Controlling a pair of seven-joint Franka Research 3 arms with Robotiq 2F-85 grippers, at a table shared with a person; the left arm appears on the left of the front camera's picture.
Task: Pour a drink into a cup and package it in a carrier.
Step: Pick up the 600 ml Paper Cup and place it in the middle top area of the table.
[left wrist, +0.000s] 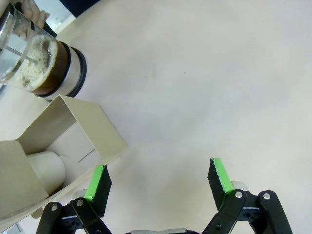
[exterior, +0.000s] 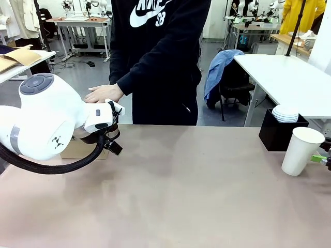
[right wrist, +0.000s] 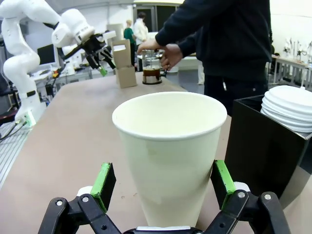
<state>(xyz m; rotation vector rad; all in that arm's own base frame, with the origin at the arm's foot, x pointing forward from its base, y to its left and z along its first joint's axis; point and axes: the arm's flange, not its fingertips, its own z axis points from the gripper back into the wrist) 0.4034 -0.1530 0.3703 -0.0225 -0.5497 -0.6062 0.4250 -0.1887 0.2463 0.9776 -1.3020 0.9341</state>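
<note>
The tall white cup (exterior: pixel 302 150) stands upright, open on top, far over on my right. On my left, the brown foamy drink (left wrist: pixel 45 70) sits in a clear jar (left wrist: pixel 12 44), just beside the cardboard carrier (left wrist: pixel 92 127).

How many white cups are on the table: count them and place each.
1 for sure: the cup stands at the right end of the table, just ahead of the open fingers of the right gripper. A white rounded thing inside the carrier may be another.
</note>
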